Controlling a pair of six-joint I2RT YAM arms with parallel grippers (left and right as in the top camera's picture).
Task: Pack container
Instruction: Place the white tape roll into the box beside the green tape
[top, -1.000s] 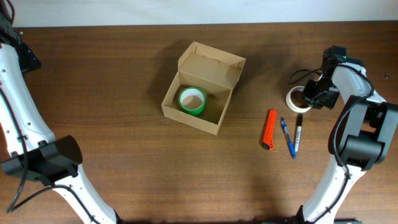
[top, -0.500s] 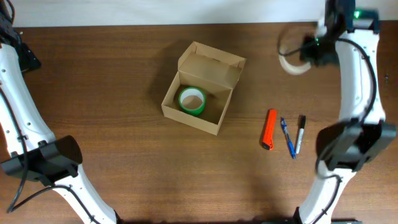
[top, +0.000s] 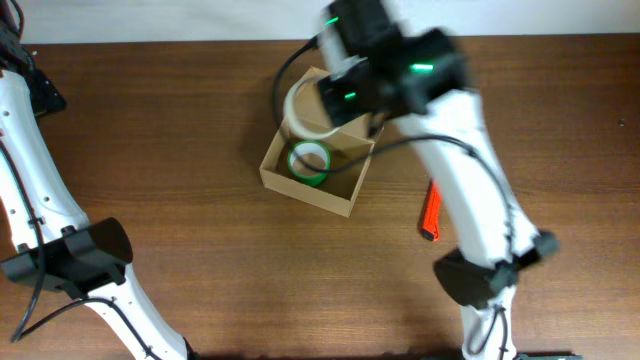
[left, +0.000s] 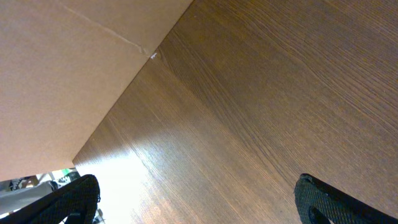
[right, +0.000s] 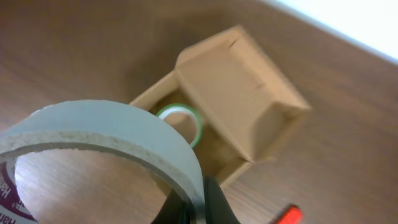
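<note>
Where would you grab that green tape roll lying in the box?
Probably from straight above: pinch the green tape roll by its wall, one finger in the hole, one outside. It lies flat, hole up, and the cardboard box blocks sideways approaches.

A dark brown wooden tabletop (top: 180, 200) is carrying an open cardboard box (top: 305, 193), which is sitting slightly left of centre. An orange utility knife is lying at the box's four o'clock, only partly showing.
</note>
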